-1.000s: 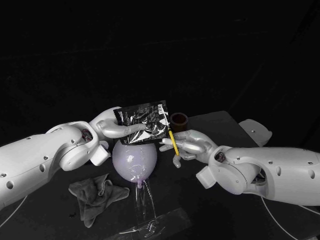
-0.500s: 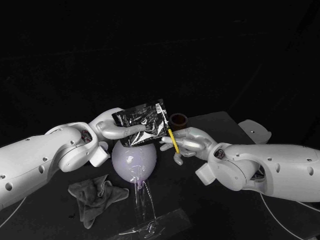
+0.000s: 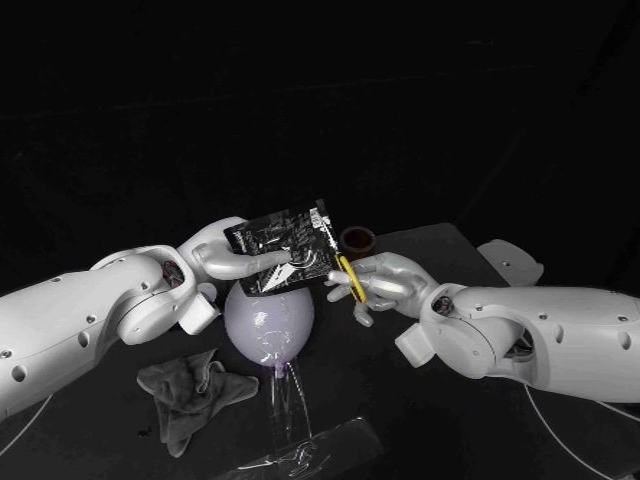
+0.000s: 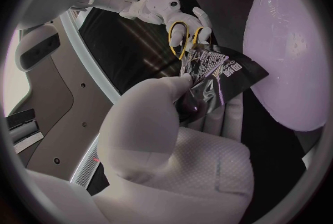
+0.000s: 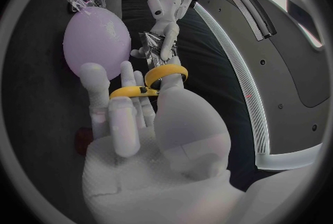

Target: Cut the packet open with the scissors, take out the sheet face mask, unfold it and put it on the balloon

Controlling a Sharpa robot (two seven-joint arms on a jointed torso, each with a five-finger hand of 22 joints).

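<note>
I see my left hand [image 3: 241,258] pinching the shiny packet [image 3: 281,248] above the purple balloon [image 3: 270,322], and my right hand [image 3: 385,285] gripping the yellow scissors [image 3: 346,275] at the packet's edge.

Black table [image 3: 433,247], dark room

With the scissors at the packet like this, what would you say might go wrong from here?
The scissors, in the right hand, work close to the balloon; a slip might puncture it. The left hand holds the packet by one end only, so it may twist away instead of cutting cleanly.
</note>
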